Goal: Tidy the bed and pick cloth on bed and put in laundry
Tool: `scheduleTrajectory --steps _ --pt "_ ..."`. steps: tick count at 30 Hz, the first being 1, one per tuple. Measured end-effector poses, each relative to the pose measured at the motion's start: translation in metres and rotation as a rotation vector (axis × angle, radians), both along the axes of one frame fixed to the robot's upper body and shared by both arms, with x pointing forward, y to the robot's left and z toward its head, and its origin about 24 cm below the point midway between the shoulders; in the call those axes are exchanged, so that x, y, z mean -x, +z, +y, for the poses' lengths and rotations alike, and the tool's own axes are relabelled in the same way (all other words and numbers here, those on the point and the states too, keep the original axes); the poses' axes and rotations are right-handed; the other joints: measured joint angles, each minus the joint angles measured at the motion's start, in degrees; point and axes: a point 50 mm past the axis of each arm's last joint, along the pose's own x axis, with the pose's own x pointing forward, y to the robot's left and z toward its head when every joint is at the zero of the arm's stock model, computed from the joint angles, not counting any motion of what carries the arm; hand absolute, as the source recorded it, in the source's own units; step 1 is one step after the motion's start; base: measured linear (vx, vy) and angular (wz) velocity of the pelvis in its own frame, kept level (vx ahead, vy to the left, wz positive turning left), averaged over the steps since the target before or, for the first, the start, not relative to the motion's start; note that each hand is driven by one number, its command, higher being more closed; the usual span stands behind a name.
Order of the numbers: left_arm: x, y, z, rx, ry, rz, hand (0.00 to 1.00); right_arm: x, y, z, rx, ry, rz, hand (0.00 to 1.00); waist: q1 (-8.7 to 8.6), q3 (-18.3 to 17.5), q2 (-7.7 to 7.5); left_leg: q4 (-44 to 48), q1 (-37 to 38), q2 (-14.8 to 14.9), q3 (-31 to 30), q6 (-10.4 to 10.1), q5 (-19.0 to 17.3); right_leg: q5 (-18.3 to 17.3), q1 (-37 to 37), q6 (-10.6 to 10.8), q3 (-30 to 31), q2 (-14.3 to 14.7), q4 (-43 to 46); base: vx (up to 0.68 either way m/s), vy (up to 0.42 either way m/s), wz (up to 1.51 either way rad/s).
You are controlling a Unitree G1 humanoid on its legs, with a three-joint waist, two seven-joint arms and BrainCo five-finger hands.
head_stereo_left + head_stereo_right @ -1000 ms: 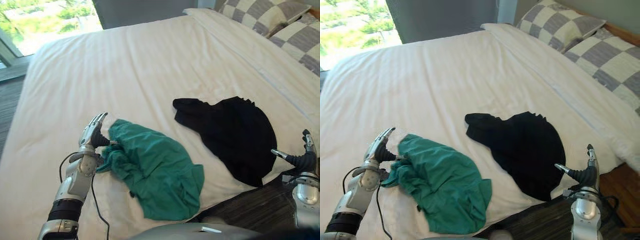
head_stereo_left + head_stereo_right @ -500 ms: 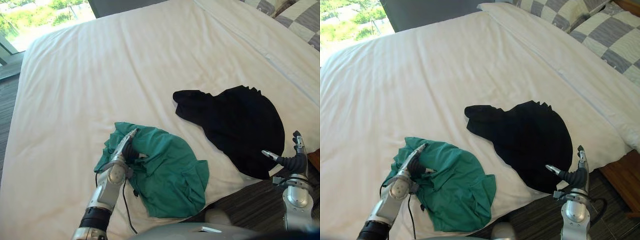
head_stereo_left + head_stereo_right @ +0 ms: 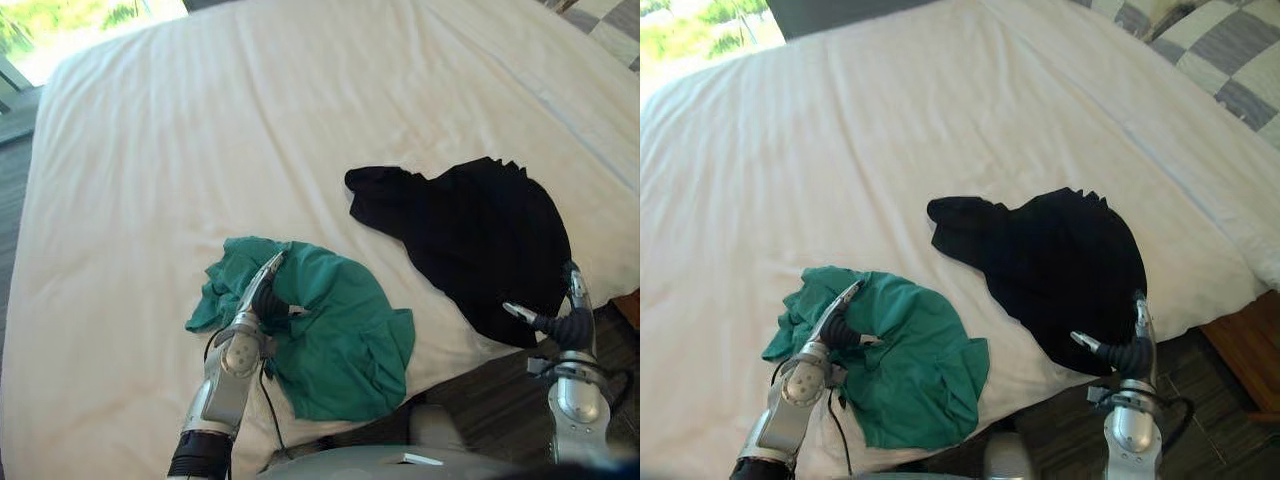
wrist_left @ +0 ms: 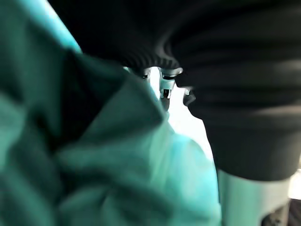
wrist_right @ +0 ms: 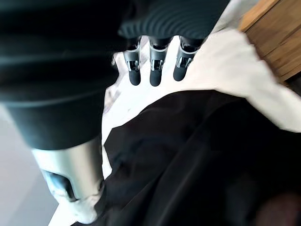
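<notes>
A crumpled green cloth point(image 3: 340, 340) lies near the bed's front edge. My left hand point(image 3: 252, 312) rests on its left part with fingers straight, and the left wrist view has green cloth point(image 4: 117, 165) bunched right against the palm. A black cloth point(image 3: 470, 240) lies spread to the right, reaching the bed's edge. My right hand point(image 3: 563, 322) stands open at that cloth's near edge, fingers pointing up and thumb spread. In the right wrist view its straight fingers point(image 5: 155, 66) show against the white sheet, just past the black cloth's edge.
The white sheet point(image 3: 200, 150) stretches far back and left. Checked pillows point(image 3: 1230, 50) lie at the far right. A wooden bed frame point(image 3: 1245, 350) and dark floor point(image 3: 480, 400) show below the bed's front right edge.
The camera has tilted down. My left hand moved right from beside the green cloth onto it. My right hand moved closer to the black cloth's near edge.
</notes>
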Motion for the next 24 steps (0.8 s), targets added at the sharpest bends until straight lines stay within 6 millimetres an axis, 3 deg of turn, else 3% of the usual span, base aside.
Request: scheduleTrajectory --steps 2,6,7,11,19,24 --pt "-0.011 0.001 0.0 -0.009 0.019 -0.021 0.0 -0.01 0.012 0.006 0.004 0.028 -0.063 0.0 0.84 1.51 -0.69 3.62 -3.33 0.89 1.15 0.41 -1.46 -0.04 -3.12 0.01 1.01 -0.04 1.69 -0.18 -0.025 -0.13" --pt "-0.022 0.006 0.0 -0.103 0.016 -0.069 0.0 -0.025 0.03 0.013 0.029 0.073 -0.144 0.0 1.12 2.81 -0.49 9.76 -8.16 3.04 3.22 0.65 -4.88 -0.12 -7.11 0.14 1.8 -0.08 3.9 -0.13 0.018 -0.11" --pt "-0.023 0.009 0.001 -0.137 0.008 -0.087 1.0 -0.027 0.035 0.011 0.049 0.072 -0.16 0.0 1.19 2.94 -0.51 10.75 -9.24 3.38 3.77 0.81 -5.27 -0.09 -8.24 0.18 2.09 -0.13 4.33 -0.05 0.045 -0.07" --pt "-0.027 0.019 0.002 -0.179 -0.022 -0.153 1.0 -0.034 0.063 0.003 0.163 0.081 -0.242 0.0 2.64 3.04 -0.5 13.42 -12.48 4.31 3.81 1.39 -5.85 0.01 -11.09 0.27 2.02 -0.13 5.45 -0.01 0.022 -0.02" --pt "-0.038 0.055 0.019 -0.178 -0.065 -0.307 1.0 -0.057 0.137 -0.009 0.421 0.113 -0.448 0.0 2.67 4.92 -1.0 18.4 -18.64 6.0 1.78 1.92 -6.08 -1.41 -15.72 -0.03 -1.07 -0.82 9.68 0.01 -0.003 0.2" --pt "-0.035 0.075 0.025 -0.072 -0.078 -0.395 1.0 -0.074 0.161 -0.029 0.54 0.092 -0.421 0.0 3.06 7.23 -0.58 19.68 -22.07 6.27 1.06 2.45 -6.11 -2.4 -19.43 -0.5 -1.62 -1.12 12.73 -0.03 -0.03 0.11"
